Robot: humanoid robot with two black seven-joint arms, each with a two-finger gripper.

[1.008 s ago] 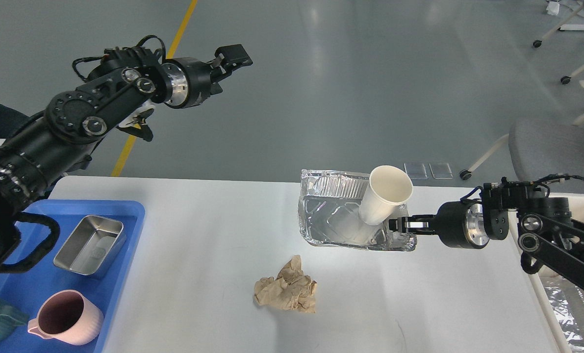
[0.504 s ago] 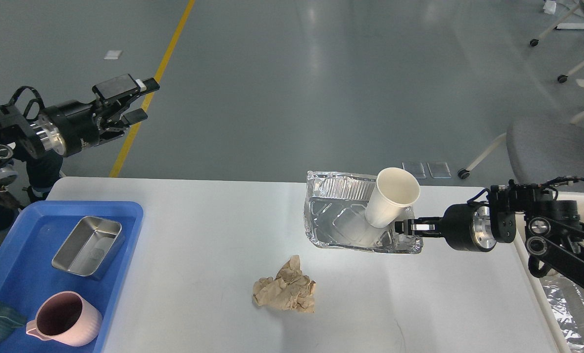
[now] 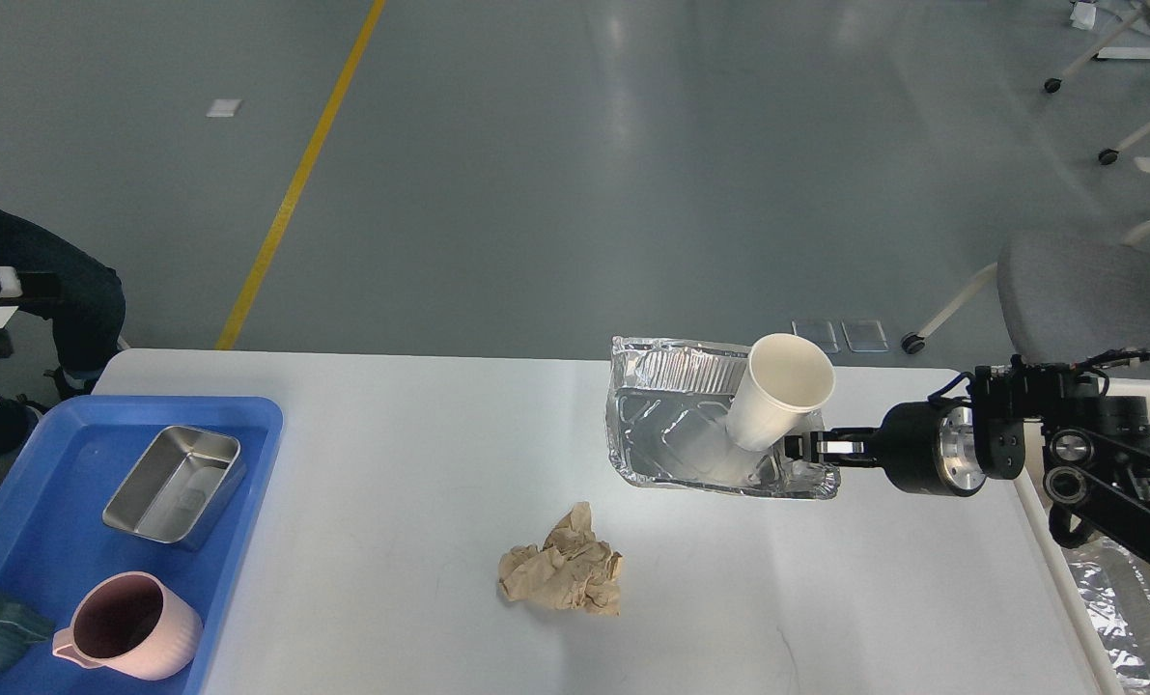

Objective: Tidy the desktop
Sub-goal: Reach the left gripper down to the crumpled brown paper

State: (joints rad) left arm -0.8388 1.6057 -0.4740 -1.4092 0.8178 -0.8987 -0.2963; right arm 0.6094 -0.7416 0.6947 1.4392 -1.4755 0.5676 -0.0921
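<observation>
- Head view shows our right gripper point(image 3: 799, 449) with its fingers pinched closed on the near right rim of the foil tray point(image 3: 676, 439), which hangs tilted above the worktop point(image 3: 420, 483), with a white paper cup point(image 3: 777, 391) leaning inside it.
- We judge the step in hand to be holding the foil tray nearly still above the worktop while our left arm moves.
- To do it well, we keep the foil tray from tipping further so the paper cup does not roll out, and we move slowly, since thin foil can bend or tear at the pinch.
- We lower it well inside the cream bin before letting go.
- Crumpled brown paper point(image 3: 563, 574) lies on the worktop, below and left of the foil tray, not yet dealt with.
- Our left gripper is open, with only its fingertips in view at the left edge.
- Most of the cream bin is cut off by the frame edge, and our arm covers part of it; its contents are hard to read.
</observation>
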